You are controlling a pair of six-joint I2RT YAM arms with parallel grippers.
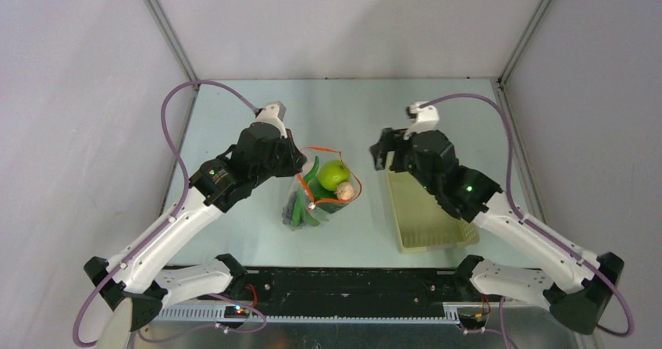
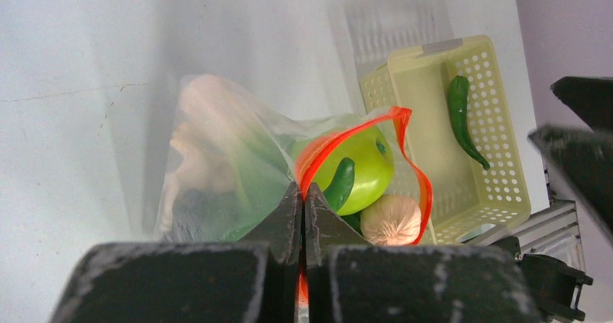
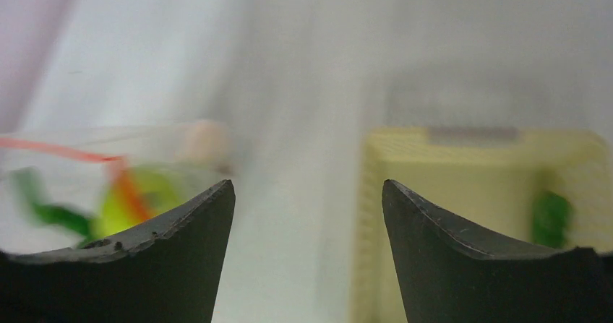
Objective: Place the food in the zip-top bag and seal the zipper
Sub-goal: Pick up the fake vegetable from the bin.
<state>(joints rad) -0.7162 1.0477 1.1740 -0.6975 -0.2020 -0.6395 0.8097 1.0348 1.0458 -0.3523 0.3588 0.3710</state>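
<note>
The clear zip-top bag (image 1: 312, 201) stands open in the middle of the table, its orange-red zipper (image 1: 318, 149) forming a loop. Inside it show a green apple (image 1: 334, 175), a pale garlic bulb and a green pepper (image 1: 311, 174). My left gripper (image 1: 300, 166) is shut on the zipper strip (image 2: 312, 165) at the bag's left rim. The left wrist view shows the apple (image 2: 365, 165), the garlic bulb and pale and dark food through the plastic. A second long green pepper (image 2: 460, 119) lies in the basket. My right gripper (image 3: 307, 193) is open and empty, between bag and basket.
The pale yellow perforated basket (image 1: 425, 222) lies right of the bag; it also shows in the left wrist view (image 2: 499, 186) and the right wrist view (image 3: 448, 186). Grey walls close in the table on three sides.
</note>
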